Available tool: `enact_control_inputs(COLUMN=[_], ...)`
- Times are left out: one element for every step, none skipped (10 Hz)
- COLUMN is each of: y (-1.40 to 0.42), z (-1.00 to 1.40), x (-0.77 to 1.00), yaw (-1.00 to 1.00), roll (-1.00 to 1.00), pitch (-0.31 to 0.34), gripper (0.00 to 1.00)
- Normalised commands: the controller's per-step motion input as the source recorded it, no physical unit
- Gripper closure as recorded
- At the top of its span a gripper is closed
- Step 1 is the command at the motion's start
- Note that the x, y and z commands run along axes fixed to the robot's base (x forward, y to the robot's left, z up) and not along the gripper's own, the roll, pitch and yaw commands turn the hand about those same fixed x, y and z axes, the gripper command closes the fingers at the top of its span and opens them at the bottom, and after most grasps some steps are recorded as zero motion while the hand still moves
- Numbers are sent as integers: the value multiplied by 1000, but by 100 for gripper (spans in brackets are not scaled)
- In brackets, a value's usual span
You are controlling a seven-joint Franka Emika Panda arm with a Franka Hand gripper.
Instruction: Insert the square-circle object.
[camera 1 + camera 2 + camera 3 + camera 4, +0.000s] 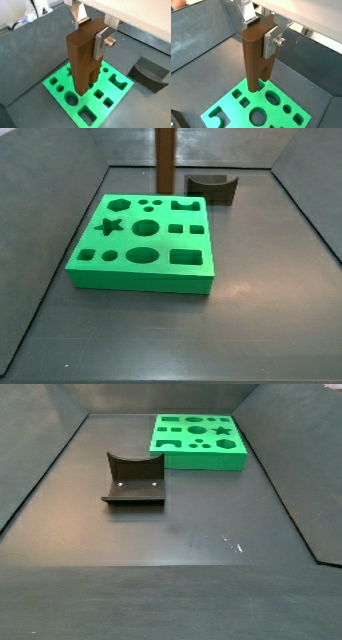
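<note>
The square-circle object is a tall brown two-pronged piece. It is held in my gripper above the green board, and it shows in one side view and both wrist views. My gripper is a pair of grey metal fingers hanging over the board's edge, closed on the object. Its fingers stand apart with the object gripped between them. In a side view the object shows as a brown column behind the board.
The green board has several shaped holes: star, circles, squares, hexagon. Grey walls enclose the dark floor on all sides.
</note>
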Motion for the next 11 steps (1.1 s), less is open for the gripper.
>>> enact_control_inputs(y=[40,37,34,29,-3,-14,0,0,0,0,-51], z=[-197,-97,-83,-57,-91,-331,-514,-486,-449,-377,-169], x=[-446,-369,-354,-371,-557,-646,-597,-549,-509,-440,-346], yaw=[-797,-866,-883,-866,-623,-537,-594,-651,-686,-666,-646], roll=[0,0,0,1,0,-54,-253,-247,-233,-337,-421], pitch=[-51,-33,-30,-26,-29,-74,-156,-167,-169,-224,-260], gripper=[100,100,100,100,100,100,100,100,100,100,100])
